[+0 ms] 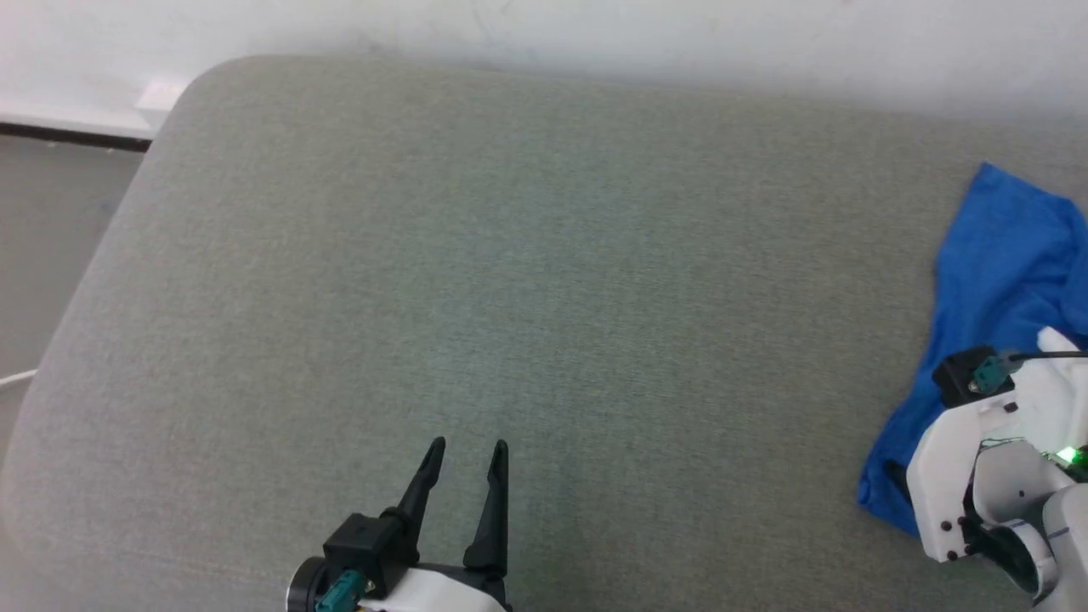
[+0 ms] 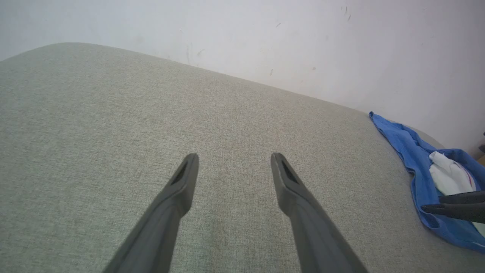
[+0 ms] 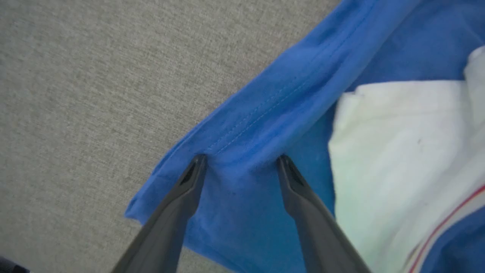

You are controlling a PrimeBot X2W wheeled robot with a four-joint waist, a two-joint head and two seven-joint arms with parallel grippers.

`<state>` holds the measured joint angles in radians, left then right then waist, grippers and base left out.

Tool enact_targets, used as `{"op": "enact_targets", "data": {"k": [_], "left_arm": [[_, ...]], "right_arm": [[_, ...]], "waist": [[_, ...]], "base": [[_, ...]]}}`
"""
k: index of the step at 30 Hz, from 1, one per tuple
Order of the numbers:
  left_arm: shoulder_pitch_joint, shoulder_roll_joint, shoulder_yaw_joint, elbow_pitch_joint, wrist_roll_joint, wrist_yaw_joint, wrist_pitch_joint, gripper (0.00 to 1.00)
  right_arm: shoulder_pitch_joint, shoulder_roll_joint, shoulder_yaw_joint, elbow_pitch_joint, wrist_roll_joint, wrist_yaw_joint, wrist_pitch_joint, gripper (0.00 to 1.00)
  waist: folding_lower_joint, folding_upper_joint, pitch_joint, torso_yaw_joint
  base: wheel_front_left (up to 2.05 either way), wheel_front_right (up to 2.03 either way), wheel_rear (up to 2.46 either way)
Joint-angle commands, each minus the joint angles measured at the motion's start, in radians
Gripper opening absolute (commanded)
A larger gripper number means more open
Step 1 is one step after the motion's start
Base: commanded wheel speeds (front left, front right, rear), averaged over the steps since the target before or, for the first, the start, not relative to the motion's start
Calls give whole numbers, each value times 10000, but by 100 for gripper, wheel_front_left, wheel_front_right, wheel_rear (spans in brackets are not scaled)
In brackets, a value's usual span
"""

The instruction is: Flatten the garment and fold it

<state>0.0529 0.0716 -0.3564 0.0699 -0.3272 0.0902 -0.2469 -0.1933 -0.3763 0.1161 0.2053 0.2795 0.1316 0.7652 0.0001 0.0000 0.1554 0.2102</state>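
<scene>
Grey cushion (image 1: 510, 255), white wall (image 1: 595, 34) behind; right claw (image 3: 241, 161) apart on garment (image 1: 994, 255), left claw (image 1: 468, 448) apart.

**Blue jersey bunched at the right end, not yet flattened**

The garment (image 1: 994, 280) is a royal-blue T-shirt lying crumpled at the far right of the grey upholstered surface (image 1: 527, 255). It runs from near the wall side down toward the front edge. Its stitched hem (image 3: 261, 110) crosses the right wrist view on a diagonal, with one corner flat on the grey cloth and soft folds behind it. A creased white sleeve (image 3: 398, 151) lies on top of the blue, edged with a thin red stripe (image 3: 449, 223).
</scene>
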Motion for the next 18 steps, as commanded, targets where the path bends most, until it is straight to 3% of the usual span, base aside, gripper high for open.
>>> {"op": "enact_targets", "data": {"k": [1,2,3,10,14,18], "left_arm": [[-185,-7,-22,47,-49,-25,-49,100],[-194,-8,-34,69,-46,-27,-53,100],[-203,-9,-40,90,-46,-26,-57,100],[-243,34,22,135,-94,-6,-81,100],[-276,104,84,105,-117,9,-88,100],[-303,149,126,53,-141,29,-94,100]], "right_arm": [[108,81,24,107,-70,-9,-4,47],[101,118,36,172,-89,-9,-90,5],[93,156,33,235,-113,-9,-186,0],[-739,521,574,-182,83,-9,-1347,0],[-1426,1018,1939,-846,733,-9,-1751,0],[-1343,1494,3832,-1522,2060,-9,-1464,0]], "waist": [[-1,0,76,270],[-1,0,73,298],[-1,0,63,319],[-1,0,-167,223],[-1,0,-294,103],[-1,0,-304,81]], "base": [[0,0,0],[0,0,0],[0,0,0],[0,0,0],[0,0,0],[0,0,0]]}}
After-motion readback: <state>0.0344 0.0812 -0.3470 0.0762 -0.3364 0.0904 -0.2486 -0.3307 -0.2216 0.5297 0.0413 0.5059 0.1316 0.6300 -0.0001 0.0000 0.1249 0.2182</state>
